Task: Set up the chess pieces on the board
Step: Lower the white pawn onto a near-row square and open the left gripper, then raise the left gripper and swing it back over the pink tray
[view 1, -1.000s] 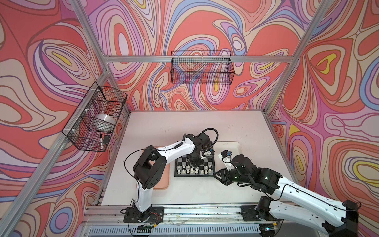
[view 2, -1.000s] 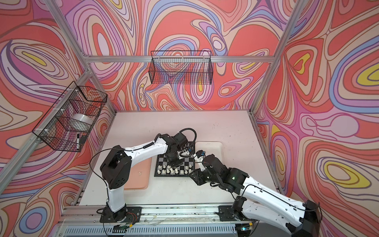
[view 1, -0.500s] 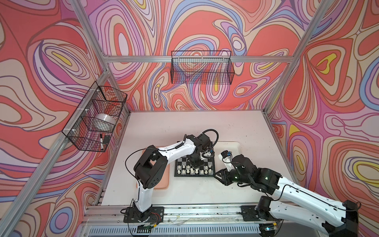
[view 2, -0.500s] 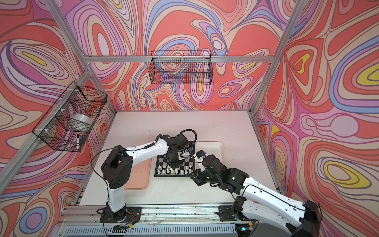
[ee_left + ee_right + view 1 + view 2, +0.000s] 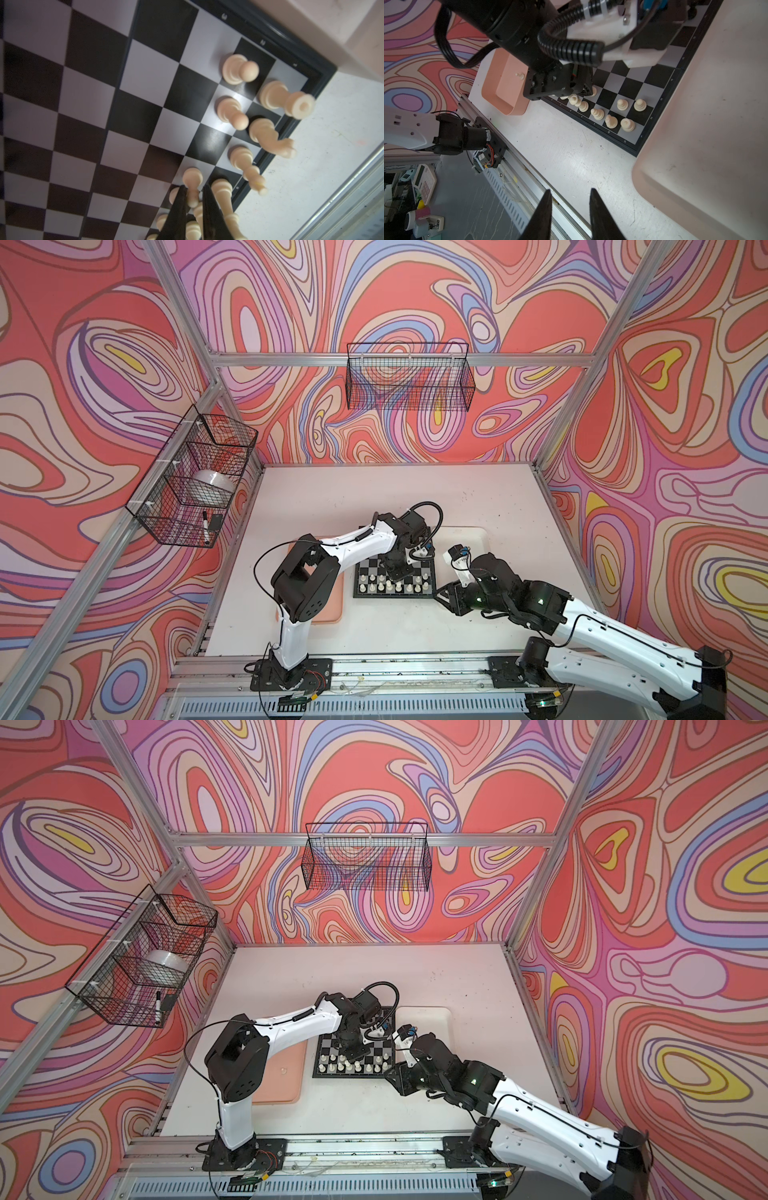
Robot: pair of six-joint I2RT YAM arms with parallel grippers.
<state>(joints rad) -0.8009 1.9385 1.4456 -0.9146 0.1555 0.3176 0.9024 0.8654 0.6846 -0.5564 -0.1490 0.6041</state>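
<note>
Straddling white pawn [image 5: 192, 176] on board [image 5: 145, 72], left gripper [image 5: 194, 186] nearly closed, pinch unclear; right gripper [image 5: 571, 190] hovering spread beside board.

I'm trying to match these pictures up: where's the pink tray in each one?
Top view: pink tray, left of the chessboard, partly hidden by the left arm.
Top view: tray, same spot.
Left wrist: not in it.
Right wrist: tray by the chessboard's corner, white piece inside.
Shared landmark: the chessboard.

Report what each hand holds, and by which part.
Right hand: nothing, jaws open. Left hand: its fingers flank the neck of a cream pawn standing on the board; whether they grip it cannot be told.
</note>
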